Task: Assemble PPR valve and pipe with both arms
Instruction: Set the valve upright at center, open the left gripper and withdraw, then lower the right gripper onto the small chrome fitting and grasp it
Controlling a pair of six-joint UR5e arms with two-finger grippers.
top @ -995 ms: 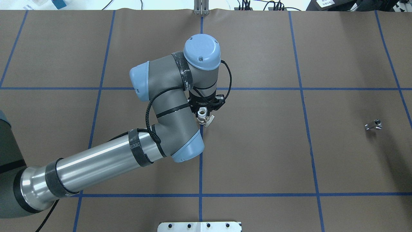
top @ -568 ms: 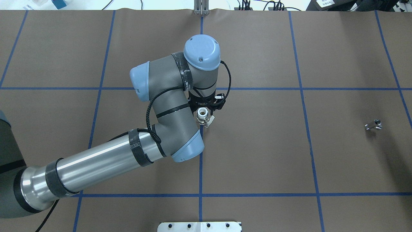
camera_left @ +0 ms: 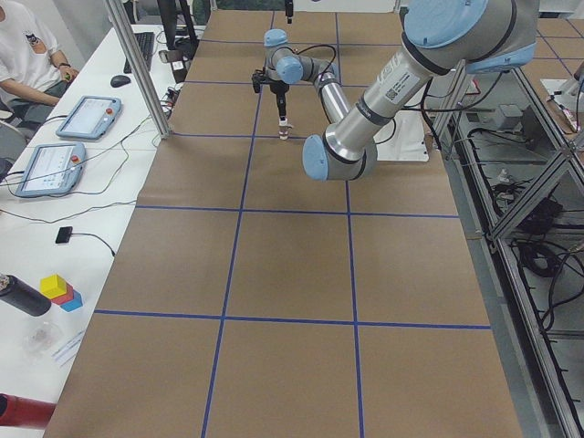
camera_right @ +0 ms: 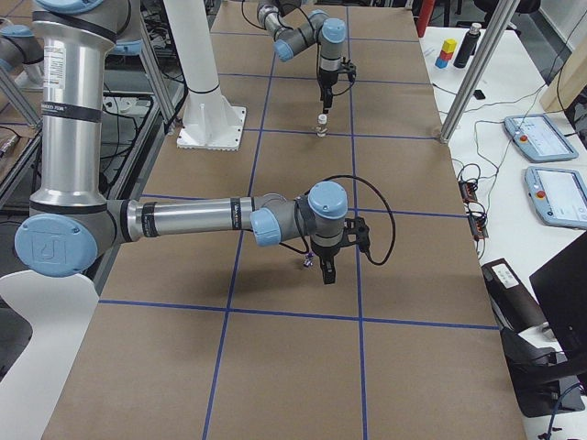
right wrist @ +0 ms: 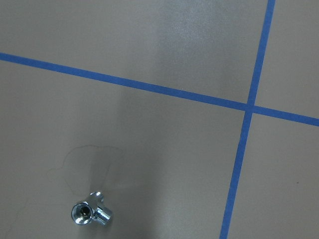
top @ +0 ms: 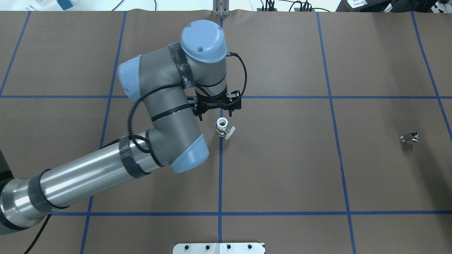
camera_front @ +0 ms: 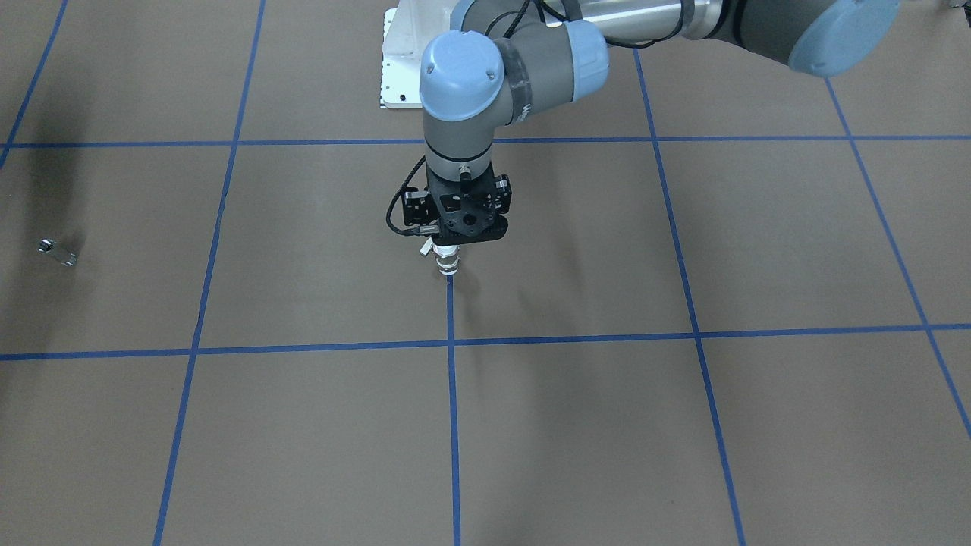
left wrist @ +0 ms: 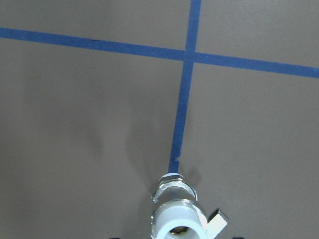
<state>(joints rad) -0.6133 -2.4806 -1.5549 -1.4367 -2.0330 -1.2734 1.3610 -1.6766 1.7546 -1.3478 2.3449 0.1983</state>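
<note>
The left gripper hangs over the PPR valve, which stands upright on a blue tape line; the pipe lies well apart.

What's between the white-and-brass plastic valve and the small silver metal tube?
Overhead view: only bare brown table cover and one blue tape line between valve and tube.

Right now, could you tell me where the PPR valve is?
In the overhead view the PPR valve stands on the central tape line, under the left end effector.
</note>
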